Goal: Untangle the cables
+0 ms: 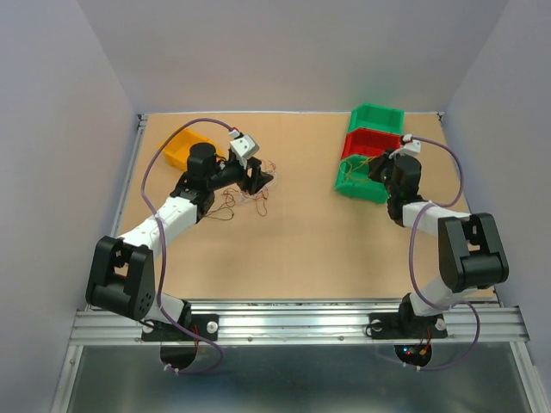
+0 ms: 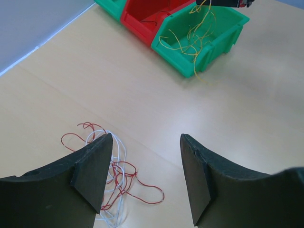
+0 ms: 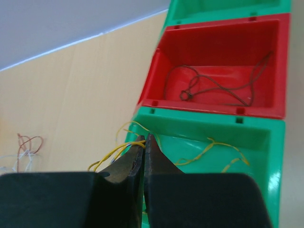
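Tan tabletop [image 2: 142, 85]: my left claw [image 2: 146, 138] wide over red-and-white wire tangle [image 2: 121, 173]; right claw [image 3: 145, 137] pinching thin yellow wires [image 3: 116, 152] above green plastic bin [image 3: 209, 125].

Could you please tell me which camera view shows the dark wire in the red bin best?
The right wrist view: the dark wire lies looped on the red bin's floor. The top view shows the bin but the wire is too small to tell; the left wrist view catches only part of the bin.
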`<state>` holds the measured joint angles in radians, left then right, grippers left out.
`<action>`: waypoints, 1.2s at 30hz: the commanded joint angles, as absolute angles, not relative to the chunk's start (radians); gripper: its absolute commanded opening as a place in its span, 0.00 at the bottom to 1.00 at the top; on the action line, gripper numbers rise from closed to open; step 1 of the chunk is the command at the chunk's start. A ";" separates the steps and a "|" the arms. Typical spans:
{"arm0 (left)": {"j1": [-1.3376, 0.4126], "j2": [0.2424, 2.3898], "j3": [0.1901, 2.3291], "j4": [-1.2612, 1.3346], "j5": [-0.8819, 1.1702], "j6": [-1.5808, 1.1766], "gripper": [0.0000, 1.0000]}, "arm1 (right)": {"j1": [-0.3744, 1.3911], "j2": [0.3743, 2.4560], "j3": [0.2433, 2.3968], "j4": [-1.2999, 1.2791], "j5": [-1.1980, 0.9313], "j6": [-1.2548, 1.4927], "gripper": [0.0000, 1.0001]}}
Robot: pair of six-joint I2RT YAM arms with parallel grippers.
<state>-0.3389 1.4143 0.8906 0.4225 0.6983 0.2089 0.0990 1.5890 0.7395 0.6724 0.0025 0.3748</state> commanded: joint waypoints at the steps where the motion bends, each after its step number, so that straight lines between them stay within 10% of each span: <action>1: -0.337 1.373 0.887 0.472 0.713 0.221 0.70 | 0.100 1.499 0.697 0.718 0.219 0.396 0.00; 19: -0.339 1.384 0.888 0.471 0.715 0.230 0.70 | 0.100 1.588 0.848 0.344 0.604 0.476 0.00; 36: -0.339 1.396 0.900 0.463 0.713 0.232 0.70 | 0.155 1.830 1.203 -0.139 0.511 0.350 0.04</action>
<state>-0.3389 1.4143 0.8906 0.4225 0.6991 0.2211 0.1478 1.8080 1.1206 0.0257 0.4900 0.3653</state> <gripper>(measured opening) 0.695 0.046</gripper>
